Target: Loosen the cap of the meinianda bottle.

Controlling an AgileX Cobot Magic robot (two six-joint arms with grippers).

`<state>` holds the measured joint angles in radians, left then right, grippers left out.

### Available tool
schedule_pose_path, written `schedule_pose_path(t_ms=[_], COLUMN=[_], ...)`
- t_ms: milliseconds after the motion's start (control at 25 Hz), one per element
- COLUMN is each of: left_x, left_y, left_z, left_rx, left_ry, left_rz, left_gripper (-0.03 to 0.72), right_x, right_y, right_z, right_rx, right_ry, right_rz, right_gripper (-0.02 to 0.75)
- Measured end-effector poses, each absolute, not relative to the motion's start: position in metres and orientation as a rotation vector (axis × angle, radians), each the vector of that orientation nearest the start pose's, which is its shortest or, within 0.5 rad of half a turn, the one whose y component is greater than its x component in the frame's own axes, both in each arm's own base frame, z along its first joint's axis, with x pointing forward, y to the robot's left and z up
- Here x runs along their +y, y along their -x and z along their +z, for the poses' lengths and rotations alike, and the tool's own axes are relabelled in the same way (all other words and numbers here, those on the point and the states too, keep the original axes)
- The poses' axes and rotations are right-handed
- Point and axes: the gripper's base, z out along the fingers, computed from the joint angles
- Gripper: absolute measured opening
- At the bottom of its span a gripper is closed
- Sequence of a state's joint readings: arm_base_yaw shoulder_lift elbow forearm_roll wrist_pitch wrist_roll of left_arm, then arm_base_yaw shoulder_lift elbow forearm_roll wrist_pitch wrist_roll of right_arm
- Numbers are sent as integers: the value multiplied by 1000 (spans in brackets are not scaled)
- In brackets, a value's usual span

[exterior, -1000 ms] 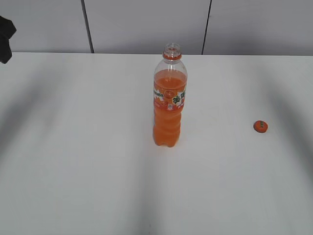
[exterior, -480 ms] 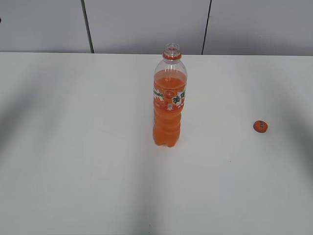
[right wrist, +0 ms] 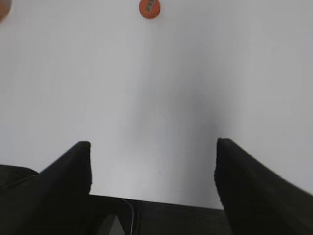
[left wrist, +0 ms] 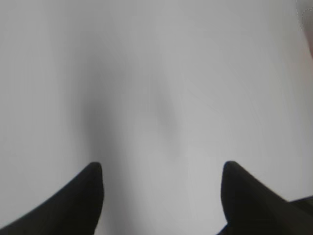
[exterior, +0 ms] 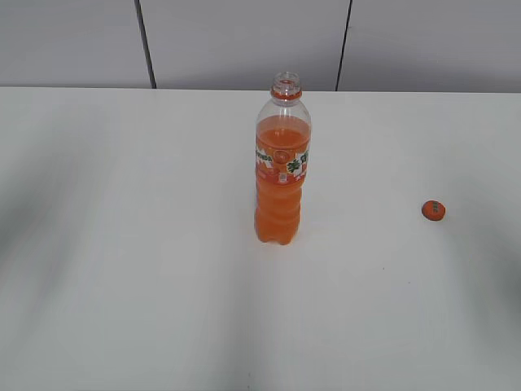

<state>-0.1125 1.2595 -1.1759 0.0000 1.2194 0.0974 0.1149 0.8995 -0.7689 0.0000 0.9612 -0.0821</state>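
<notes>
The meinianda bottle point(exterior: 282, 163) stands upright mid-table, its mouth uncovered, with an orange neck ring and a label band. The orange cap point(exterior: 434, 210) lies flat on the table to the bottle's right, apart from it. It also shows at the top of the right wrist view point(right wrist: 149, 8). Neither gripper shows in the exterior view. My left gripper point(left wrist: 161, 169) is open and empty over bare table. My right gripper point(right wrist: 154, 147) is open and empty, well back from the cap, above the table's near edge.
The white table point(exterior: 122, 244) runs back to a grey panelled wall point(exterior: 244, 41). A dark strip below the table edge point(right wrist: 161, 215) shows in the right wrist view. A blurred orange patch point(right wrist: 4, 9) sits at that view's top left corner.
A dark arm part at the exterior view's upper left edge has withdrawn out of view. The bottle and cap have not moved.
</notes>
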Motion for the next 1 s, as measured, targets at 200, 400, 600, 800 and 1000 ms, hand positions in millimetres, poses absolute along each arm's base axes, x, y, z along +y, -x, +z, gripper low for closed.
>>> schedule_pose_path(t_ms=[200,400,600,800,1000], left_x=[-21,-17,-13,-9,-6], left_y=[-189,-144,-99,-64,-35], left_z=[300,279,282,293,296], left_rx=[2870,2860,2657,2384,2209], left_ry=[-302,-297,-275,-248,-231], left_rz=[-3,-19,-27,-31,-37], left_gripper=[464,464,463,463,463], right_x=[13,11,10,9,9], right_y=[-113,-93,-83,-79,-76], right_z=[257,250,258,260,262], right_rx=[2542,2469,2385,2355,2330], right_ry=[251,241,221,218,215], right_rz=[13,15,21,22,22], right_gripper=[587,587,587,587,587])
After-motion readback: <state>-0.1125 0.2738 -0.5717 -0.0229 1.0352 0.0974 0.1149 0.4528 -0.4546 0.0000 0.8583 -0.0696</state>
